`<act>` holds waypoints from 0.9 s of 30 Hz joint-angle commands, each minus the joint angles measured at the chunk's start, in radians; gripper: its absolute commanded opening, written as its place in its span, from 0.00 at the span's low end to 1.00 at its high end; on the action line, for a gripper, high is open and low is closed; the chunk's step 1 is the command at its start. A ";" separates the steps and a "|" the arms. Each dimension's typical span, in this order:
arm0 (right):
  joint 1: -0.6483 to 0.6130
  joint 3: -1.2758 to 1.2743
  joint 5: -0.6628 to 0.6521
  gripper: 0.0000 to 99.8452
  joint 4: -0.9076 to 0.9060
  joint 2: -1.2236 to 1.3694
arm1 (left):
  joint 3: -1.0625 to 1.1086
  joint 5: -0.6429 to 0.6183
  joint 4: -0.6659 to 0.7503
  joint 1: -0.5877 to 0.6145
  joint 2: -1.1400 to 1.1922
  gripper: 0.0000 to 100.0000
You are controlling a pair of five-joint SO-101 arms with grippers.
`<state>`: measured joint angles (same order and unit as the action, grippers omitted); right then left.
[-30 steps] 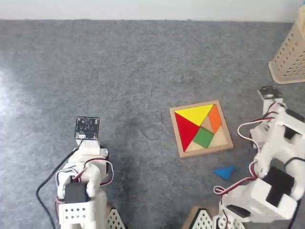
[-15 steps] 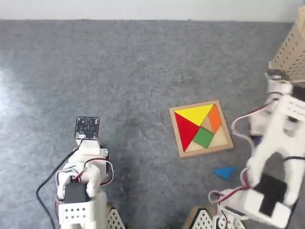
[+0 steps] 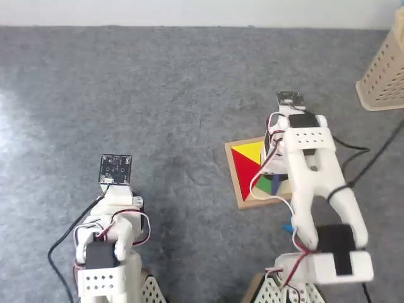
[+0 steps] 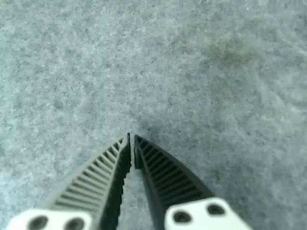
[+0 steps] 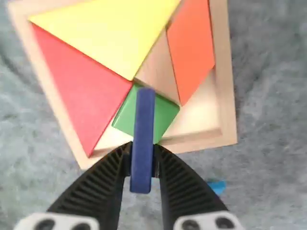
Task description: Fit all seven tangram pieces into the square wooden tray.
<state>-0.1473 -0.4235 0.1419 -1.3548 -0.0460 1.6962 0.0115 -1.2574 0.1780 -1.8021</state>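
The left hand is hovering low over the grey carpet-like surface, well off to the left of the square wooden tray as the high view has it. Its fingers are lying together with only a hairline gap, gripping nothing.

A small light blue triangle is lying on the surface just outside the tray's near edge, not touching it.

The right hand is hanging over the tray's near part. Its fingers are closing tightly on a dark blue piece, which is standing on edge and pointing out over the green square. Whether the piece is touching the square cannot be told.

Inside the tray, the green square is sitting near the middle of the near edge. The red triangle is filling the left side, the yellow triangle is filling the far side, and the orange parallelogram is lying along the right side. Bare wood is showing around the green square.

Beyond the tray to the right, a pale slotted basket is standing at the surface's far corner, and a white wall is running along the far edge.
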 commanded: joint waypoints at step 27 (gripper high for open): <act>0.051 -0.002 0.345 0.09 0.166 0.067 | -0.012 -0.006 -0.005 0.000 -0.017 0.01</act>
<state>-0.0921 -0.4342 0.4810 -1.1999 0.0353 1.6962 0.0115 -1.2574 0.1780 -1.8021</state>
